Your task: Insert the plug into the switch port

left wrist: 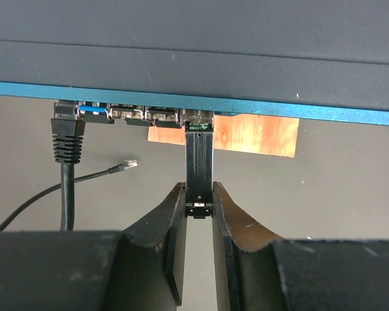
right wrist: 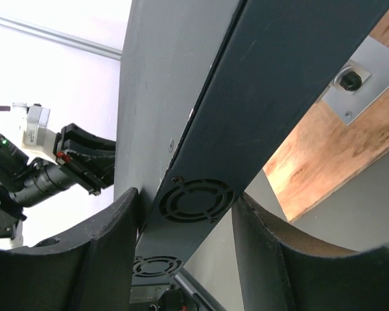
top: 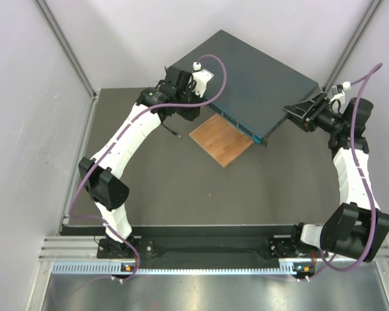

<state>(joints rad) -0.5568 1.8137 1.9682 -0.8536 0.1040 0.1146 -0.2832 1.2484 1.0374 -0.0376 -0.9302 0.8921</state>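
The switch, a flat dark box, is held up well above the counter, turned at an angle with its teal front facing the left arm. That front edge overhangs a wooden board, which lies flat on the counter well below the sockets.

The right gripper straddles the vented end of the switch, one finger on each broad face, apparently clamped there to hold the box steady in the air when it is pushed.

The left gripper pinches the rear of a slim black plug, held straight and square to the front. The plug's tip is at the mouth of a socket, and how deep it sits I cannot tell.

A black cable already occupies a socket further left. A thin loose lead lies apart on the counter.

The counter is matt dark grey, and plain pale walls with metal posts enclose it.
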